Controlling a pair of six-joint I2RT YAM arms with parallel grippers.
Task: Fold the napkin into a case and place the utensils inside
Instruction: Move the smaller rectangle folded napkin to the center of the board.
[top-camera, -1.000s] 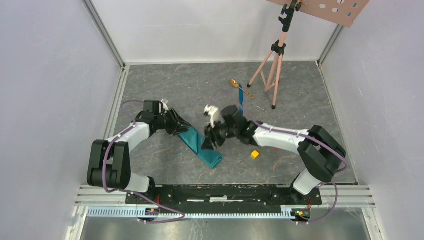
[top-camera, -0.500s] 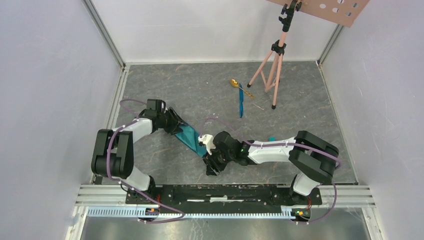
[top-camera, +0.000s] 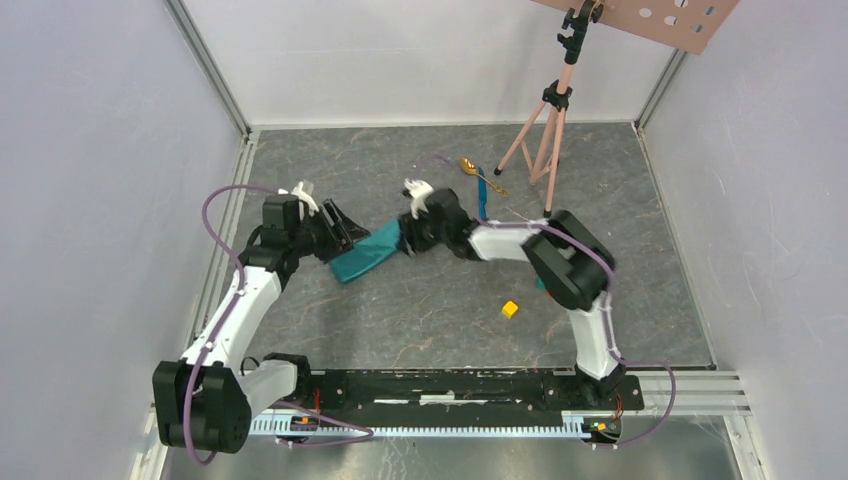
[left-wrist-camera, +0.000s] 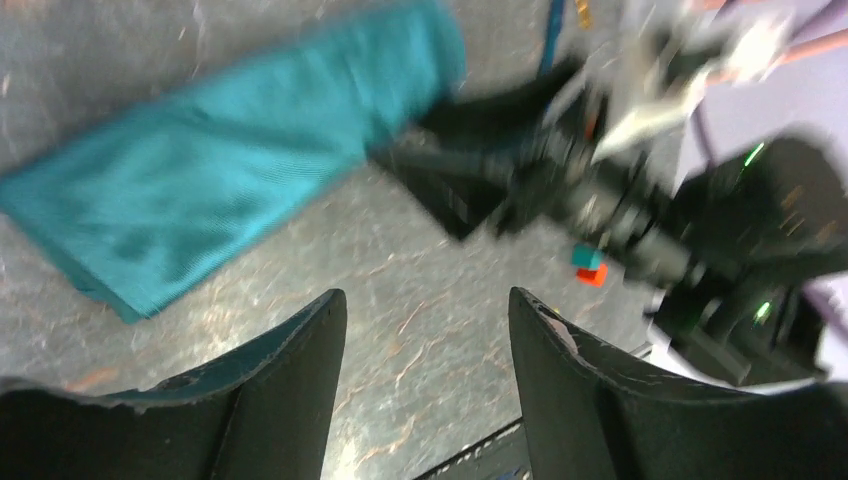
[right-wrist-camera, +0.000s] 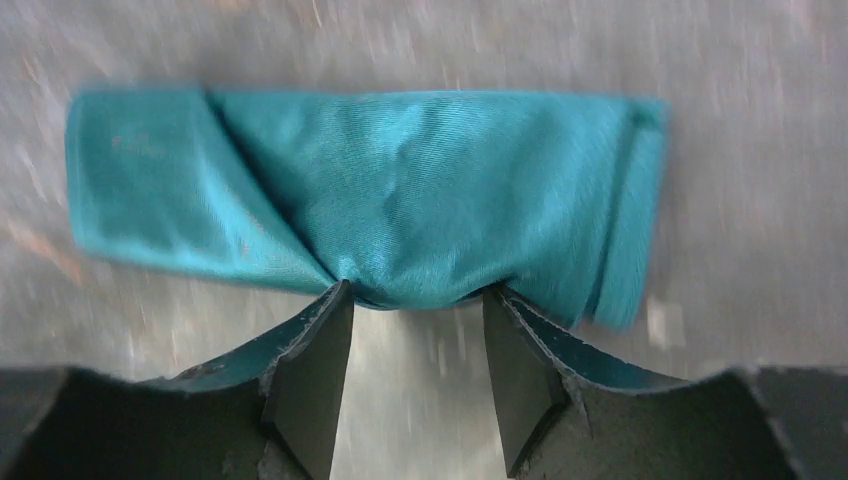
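- The case (top-camera: 365, 256) is a narrow, flat teal bundle on the bench (top-camera: 400, 330). In the top view its long axis runs from near-left to far-right.
- Right jaws: at the far-right end of the case. In the right wrist view the tips are apart and press against an edge of the cloth (right-wrist-camera: 380, 190), whose long axis lies crosswise to them.
- Left jaws: spread and empty, just beside the far-left flank of the case. In the left wrist view the case (left-wrist-camera: 230, 170) lies ahead and to the left, not between the tips.
- The spoon (top-camera: 467, 166) and the blue knife (top-camera: 481, 190) lie beyond the right jaws, further toward the far right.
- Judgement: loading turns on the case end that faces the utensils. The right jaws are nearer both, and hold no cloth. Blur hides which end is open.
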